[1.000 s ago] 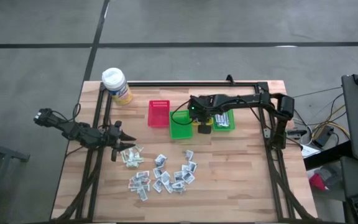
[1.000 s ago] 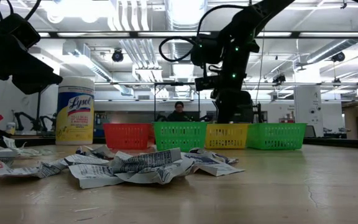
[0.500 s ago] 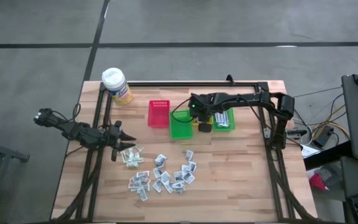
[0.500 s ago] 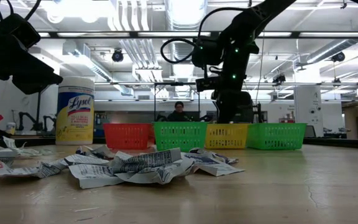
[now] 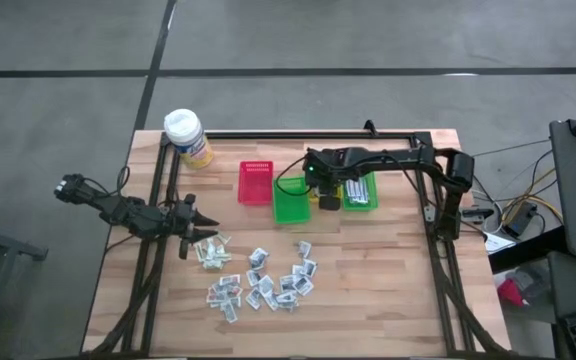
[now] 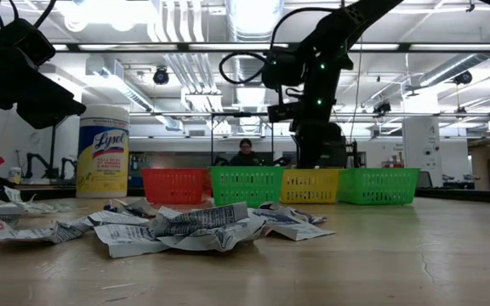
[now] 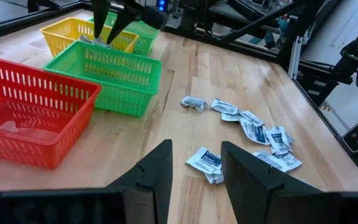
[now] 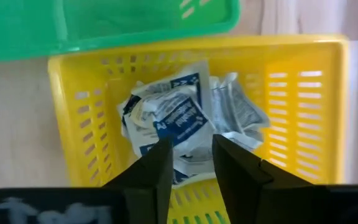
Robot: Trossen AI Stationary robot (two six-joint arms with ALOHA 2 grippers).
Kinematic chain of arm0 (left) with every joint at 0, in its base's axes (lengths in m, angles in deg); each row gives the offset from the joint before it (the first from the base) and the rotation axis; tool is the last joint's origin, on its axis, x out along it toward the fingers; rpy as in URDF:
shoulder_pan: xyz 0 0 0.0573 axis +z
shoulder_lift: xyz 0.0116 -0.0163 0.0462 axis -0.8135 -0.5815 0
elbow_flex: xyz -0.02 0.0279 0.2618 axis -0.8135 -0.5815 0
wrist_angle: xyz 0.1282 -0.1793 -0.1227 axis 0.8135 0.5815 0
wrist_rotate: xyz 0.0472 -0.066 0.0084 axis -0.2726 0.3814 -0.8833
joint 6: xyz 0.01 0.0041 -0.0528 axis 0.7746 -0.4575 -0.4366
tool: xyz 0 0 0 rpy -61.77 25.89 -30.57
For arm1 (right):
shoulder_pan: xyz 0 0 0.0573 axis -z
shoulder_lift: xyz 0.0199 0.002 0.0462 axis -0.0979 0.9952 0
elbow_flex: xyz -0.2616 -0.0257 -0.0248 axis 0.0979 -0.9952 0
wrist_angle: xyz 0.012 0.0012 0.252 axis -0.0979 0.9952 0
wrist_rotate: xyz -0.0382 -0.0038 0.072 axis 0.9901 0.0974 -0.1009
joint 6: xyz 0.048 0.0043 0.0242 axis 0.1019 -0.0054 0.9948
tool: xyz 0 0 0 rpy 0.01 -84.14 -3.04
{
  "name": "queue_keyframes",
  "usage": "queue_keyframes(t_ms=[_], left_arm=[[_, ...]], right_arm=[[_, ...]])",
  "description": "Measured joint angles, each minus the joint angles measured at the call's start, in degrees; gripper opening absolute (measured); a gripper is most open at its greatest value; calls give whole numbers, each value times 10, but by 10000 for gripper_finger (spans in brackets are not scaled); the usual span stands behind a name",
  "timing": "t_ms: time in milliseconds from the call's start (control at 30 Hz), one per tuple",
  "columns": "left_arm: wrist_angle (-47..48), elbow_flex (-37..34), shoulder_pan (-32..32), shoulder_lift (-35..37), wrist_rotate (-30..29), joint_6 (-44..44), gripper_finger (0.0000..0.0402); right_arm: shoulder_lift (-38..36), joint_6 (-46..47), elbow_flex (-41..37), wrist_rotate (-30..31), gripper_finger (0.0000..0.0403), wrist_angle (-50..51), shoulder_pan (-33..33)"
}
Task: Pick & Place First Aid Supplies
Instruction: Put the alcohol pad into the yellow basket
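The right hand (image 8: 189, 163) hangs directly over the yellow slotted plastic basket (image 8: 319, 112), its two dark fingers parted a little with nothing between them; just beneath them lies a heap of crumpled white and blue first aid packets (image 8: 185, 118) inside that basket. The risk here is a packet clinging to a finger and riding out as the hand lifts, or the fingers snagging the thin basket wall just beside them and dragging the basket into the green slotted basket (image 5: 290, 201) next to it. The left hand (image 7: 194, 171) hovers partly open and empty above the wooden counter (image 5: 388, 290), with the loose pile of white foil packets (image 7: 253, 134) just ahead of it; a shallow grab there could pinch several at once or scatter them.
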Motion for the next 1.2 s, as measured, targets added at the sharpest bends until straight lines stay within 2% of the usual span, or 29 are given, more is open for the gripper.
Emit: queue_keyframes(t_ms=[400, 667, 900, 1200], left_arm=[[0, 0, 0, 0, -6, 0, 131], [0, 0, 0, 0, -7, 0, 131], [0, 0, 0, 0, -7, 0, 131], [0, 0, 0, 0, -6, 0, 131]], right_arm=[[0, 17, 134, -4, 67, 138, -8], [-1, 31, 218, -45, 39, 178, -41], [-1, 54, 264, -46, 11, 202, -88], [-1, 118, 277, -48, 8, 226, -149]])
